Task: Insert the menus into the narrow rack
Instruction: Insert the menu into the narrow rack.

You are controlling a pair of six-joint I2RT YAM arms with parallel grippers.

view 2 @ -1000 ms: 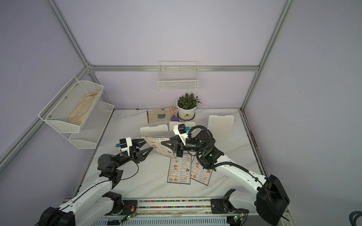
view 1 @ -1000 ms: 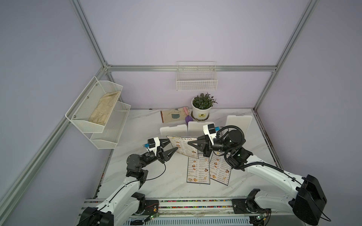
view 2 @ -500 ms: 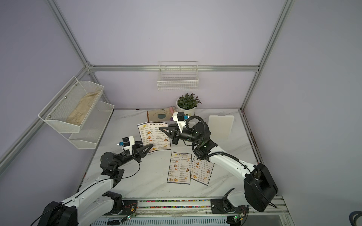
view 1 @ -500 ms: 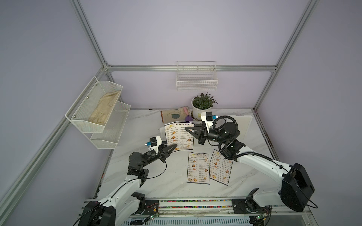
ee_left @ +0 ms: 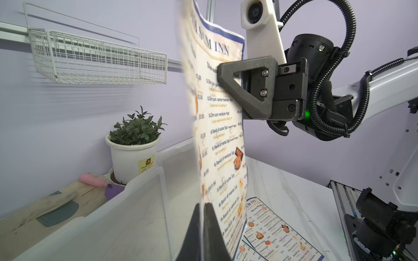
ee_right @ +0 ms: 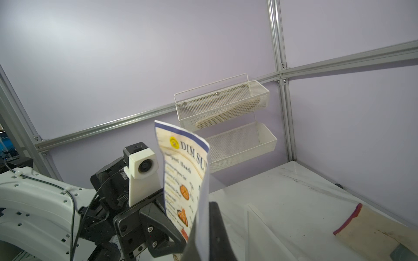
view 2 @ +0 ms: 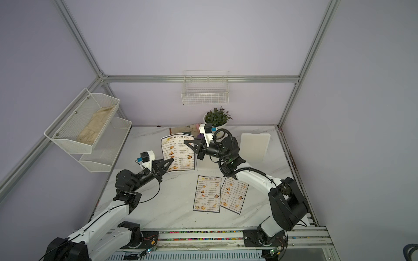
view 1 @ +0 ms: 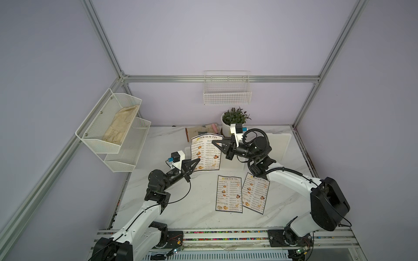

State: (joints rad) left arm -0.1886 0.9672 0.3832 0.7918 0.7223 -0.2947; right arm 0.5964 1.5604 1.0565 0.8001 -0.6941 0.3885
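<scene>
The marble counter (view 1: pixel 192 214) carries two menus (view 1: pixel 229 193) lying flat side by side, not yet picked up. The narrow white plastic rack behind the held menu, likely the target, holds none. The third menu (view 1: pixel 203 153) stands upright above the counter. The right gripper (view 1: pixel 213 142) pinches its side edge and the left gripper (view 1: pixel 198 160) pinches its bottom corner, probably to keep the limp sheet taut for the slot.
</scene>
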